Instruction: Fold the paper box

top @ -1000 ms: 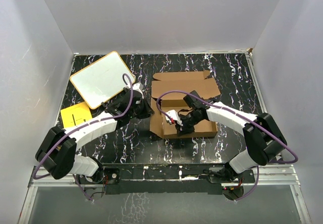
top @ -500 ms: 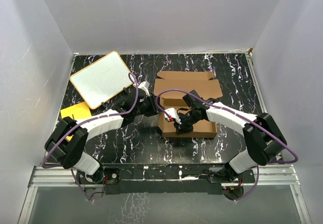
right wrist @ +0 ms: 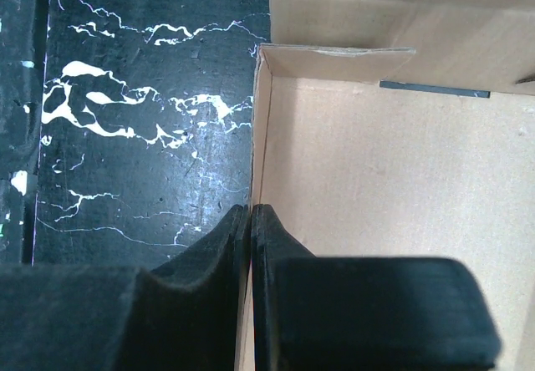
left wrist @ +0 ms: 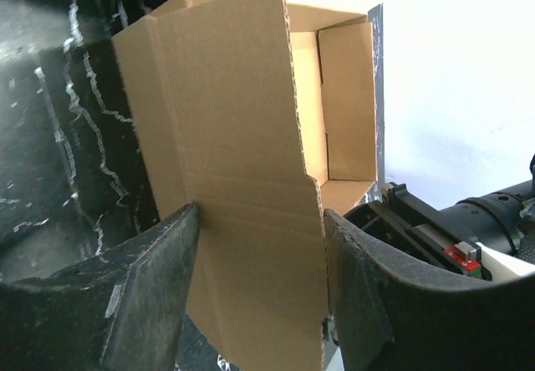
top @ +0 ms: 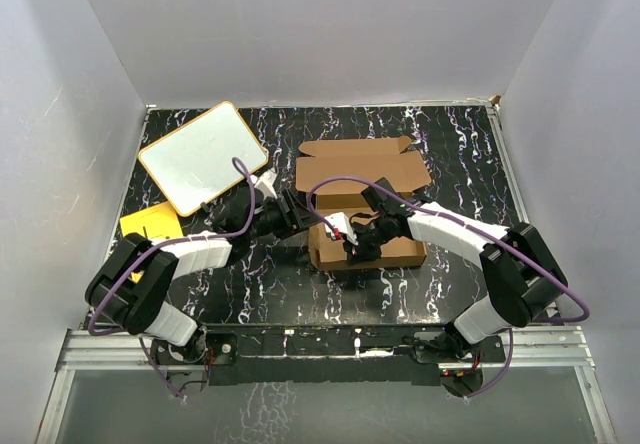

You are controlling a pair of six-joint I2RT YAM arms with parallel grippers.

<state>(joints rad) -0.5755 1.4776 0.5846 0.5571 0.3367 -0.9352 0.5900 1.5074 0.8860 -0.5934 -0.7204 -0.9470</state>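
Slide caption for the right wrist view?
Right hand shut on a side wall of the half-folded paper box, on the black marbled table.

A black, white-veined table (top: 450,144) carries a brown paper box (top: 365,169) at centre, an orange-rimmed white board (top: 200,157) far left, and a yellow sheet (top: 148,226) just beside it.

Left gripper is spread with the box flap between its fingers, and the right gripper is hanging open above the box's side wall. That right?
Not quite. The right gripper is not open: the right wrist view shows its fingers shut on the side wall of the box. The left gripper is spread with the flap between its fingers, as you said.
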